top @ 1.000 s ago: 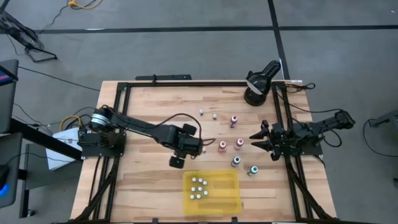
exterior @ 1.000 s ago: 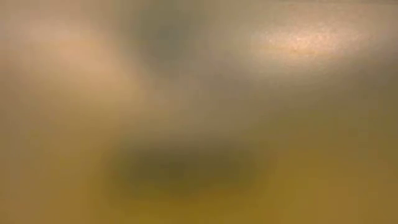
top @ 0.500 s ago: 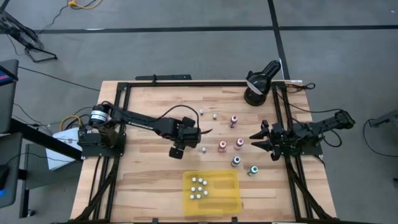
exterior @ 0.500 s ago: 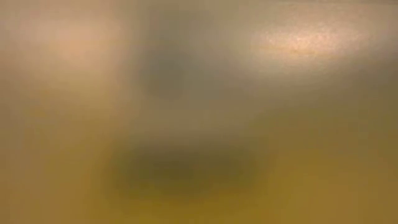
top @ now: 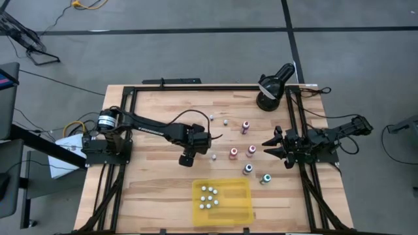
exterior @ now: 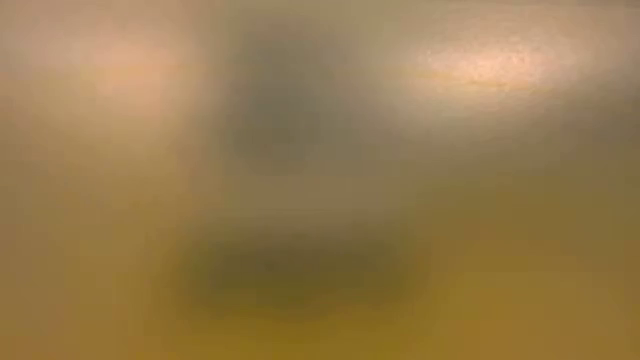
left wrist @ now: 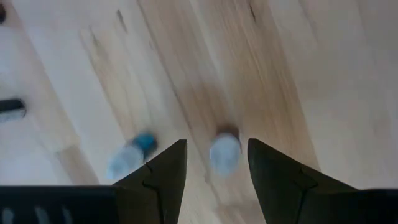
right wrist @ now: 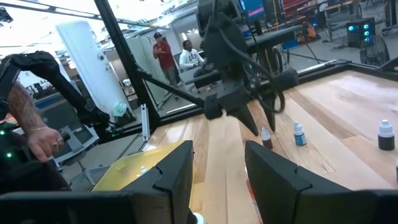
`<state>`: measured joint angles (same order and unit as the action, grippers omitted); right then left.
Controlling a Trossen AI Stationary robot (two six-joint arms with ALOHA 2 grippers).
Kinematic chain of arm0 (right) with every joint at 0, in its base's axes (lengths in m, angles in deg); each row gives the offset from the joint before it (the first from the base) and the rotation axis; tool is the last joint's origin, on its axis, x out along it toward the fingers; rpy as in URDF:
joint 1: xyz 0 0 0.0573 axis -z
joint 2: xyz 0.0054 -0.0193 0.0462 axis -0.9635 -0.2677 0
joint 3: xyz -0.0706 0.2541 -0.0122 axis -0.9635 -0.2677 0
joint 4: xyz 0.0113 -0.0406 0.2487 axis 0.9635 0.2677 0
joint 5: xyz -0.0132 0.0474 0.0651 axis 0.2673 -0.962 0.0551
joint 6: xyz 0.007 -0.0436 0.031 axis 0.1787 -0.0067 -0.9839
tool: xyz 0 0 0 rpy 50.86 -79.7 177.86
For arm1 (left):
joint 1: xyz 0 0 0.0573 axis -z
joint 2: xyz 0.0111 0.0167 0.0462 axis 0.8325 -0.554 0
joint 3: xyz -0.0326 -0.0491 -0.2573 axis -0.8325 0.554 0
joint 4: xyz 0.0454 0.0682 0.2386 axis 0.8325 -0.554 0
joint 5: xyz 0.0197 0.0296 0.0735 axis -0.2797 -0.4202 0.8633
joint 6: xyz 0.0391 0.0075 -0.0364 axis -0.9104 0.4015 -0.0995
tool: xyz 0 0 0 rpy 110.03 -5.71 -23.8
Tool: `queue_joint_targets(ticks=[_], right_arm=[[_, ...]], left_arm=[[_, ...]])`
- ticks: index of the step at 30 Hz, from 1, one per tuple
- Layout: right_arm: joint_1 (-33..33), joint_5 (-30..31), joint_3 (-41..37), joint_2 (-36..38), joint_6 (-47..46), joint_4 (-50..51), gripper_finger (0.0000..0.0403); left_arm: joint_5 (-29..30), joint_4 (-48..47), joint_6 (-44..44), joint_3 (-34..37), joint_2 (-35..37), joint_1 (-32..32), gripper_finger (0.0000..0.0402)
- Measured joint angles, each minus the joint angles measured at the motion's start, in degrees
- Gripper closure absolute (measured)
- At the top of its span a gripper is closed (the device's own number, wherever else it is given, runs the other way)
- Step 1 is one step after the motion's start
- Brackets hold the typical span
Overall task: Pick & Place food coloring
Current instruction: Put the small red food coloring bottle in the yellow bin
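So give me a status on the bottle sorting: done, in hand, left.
Done: about seven white-capped bottles sit in the yellow tray. In hand: nothing is gripped; the left claw hangs open over one small bottle. The right claw waits at the table's right edge. Left: roughly eight bottles, like the pink-capped one, stand on the table.

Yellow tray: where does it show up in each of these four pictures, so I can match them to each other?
High view: the yellow tray lies by the table's front edge, midway along it.
Low view: all blur, so I cannot tell.
Left wrist view: not in it.
Right wrist view: in it, flat on the wood.
Shared landmark: the left gripper, open, also shows in the right wrist view and the left wrist view.
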<state>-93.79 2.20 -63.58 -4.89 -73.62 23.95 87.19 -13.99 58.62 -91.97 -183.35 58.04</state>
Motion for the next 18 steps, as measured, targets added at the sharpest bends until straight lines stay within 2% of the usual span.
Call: queue_joint_targets(ticks=[8,18], right_arm=[[0.0,0.0,0.0,0.1,0.0,0.0,0.0265],[0.0,0.1,0.0,-0.3,0.0,-0.1,0.0265]], left_arm=[[-0.7,1.2,1.3,-0.1,-3.2,-0.2,0.0239],[-0.6,0.4,1.4,-0.1,-3.6,-0.6,0.0241]])
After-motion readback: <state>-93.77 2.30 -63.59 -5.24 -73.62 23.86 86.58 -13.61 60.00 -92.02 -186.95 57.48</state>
